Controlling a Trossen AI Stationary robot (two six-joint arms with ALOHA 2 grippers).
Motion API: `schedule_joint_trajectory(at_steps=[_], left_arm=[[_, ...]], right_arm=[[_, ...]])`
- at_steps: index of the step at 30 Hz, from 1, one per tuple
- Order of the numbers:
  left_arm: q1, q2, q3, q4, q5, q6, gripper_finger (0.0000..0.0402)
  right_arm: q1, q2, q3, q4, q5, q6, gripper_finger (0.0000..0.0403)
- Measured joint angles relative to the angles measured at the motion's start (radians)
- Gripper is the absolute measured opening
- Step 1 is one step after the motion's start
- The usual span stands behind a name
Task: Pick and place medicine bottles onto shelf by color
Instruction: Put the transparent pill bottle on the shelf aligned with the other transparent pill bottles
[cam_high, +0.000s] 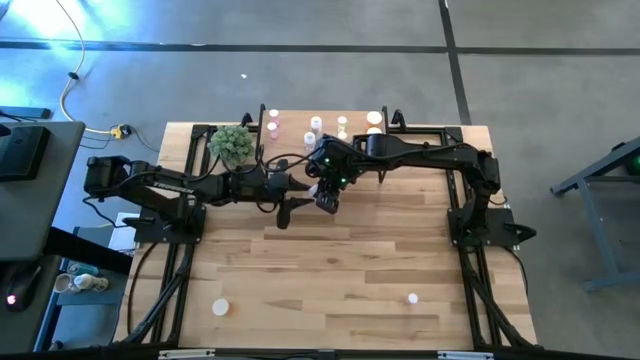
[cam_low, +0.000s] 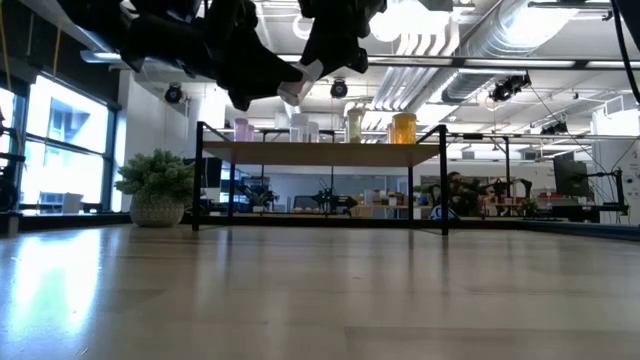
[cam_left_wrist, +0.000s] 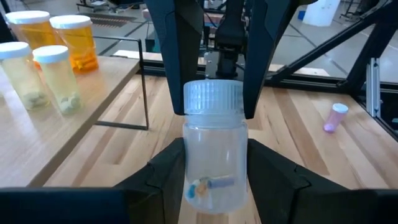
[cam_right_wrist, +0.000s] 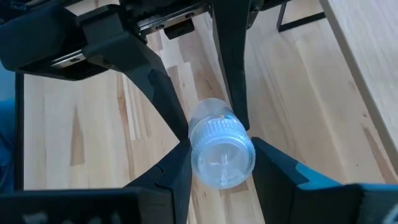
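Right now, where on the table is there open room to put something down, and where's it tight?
Bare wood runs across the table's near half, between a capped bottle at left and another at right. It is crowded by the shelf, where both grippers meet on a clear bottle, beside the plant.

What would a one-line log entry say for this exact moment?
stage: handover in air | clear bottle: cap in right hand, body between left hand fingers | shelf: bottles already on top | two bottles on table

Left end effector (cam_high: 300, 190) and right end effector (cam_high: 325, 190) meeting mid-air, both clamped on one bottle (cam_left_wrist: 213, 149)
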Motion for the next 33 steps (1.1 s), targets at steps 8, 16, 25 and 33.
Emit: schedule_joint_trajectory(at_steps=[8, 16, 25, 33], left_arm=[[0.000, 0.000, 0.000, -0.003, 0.001, -0.005, 0.0139], [0.000, -0.001, 0.000, -0.020, -0.012, 0.028, 0.0139], [-0.001, -0.042, -0.051, 0.036, -0.132, 0.034, 0.0137], [-0.002, -0.048, -0.204, 0.461, -0.266, -0.040, 0.0137]], right_arm=[[0.000, 0.000, 0.000, 0.003, 0.007, -0.004, 0.0131], [0.000, 0.000, -0.001, 0.013, 0.061, -0.005, 0.0201], [-0.019, -0.058, -0.002, 0.025, 0.085, -0.004, 0.0221], [-0.018, -0.126, -0.002, 0.069, 0.215, -0.008, 0.0222]])
